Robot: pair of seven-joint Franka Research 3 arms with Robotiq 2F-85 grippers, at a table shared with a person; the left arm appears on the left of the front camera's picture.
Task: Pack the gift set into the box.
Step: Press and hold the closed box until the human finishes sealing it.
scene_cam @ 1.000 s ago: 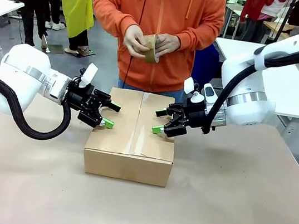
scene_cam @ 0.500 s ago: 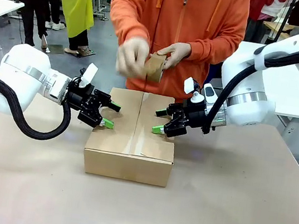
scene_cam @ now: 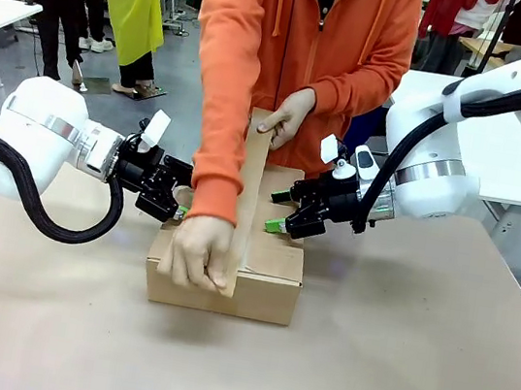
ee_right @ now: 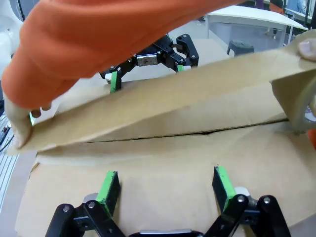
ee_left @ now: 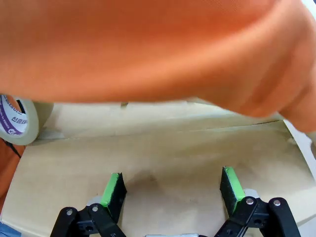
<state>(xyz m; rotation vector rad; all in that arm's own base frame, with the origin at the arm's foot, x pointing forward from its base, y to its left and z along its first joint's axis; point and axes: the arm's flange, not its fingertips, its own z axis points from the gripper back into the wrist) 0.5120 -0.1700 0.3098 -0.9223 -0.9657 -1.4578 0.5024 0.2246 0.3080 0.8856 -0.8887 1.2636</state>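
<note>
Brown carton, the box (scene_cam: 226,266), mid-bench (scene_cam: 391,372), flaps folded shut and pinned flat from both sides by the left gripper (scene_cam: 179,204) and right gripper (scene_cam: 280,212), likely to keep the seam closed under a tape strip (scene_cam: 248,203) drawn from far edge to near edge by the person's hands (scene_cam: 198,252). One box, one tape roll (ee_left: 17,121), two grippers, each with fingers (ee_right: 109,184) spread wide and holding nothing; gift set presumably inside, hidden.
</note>
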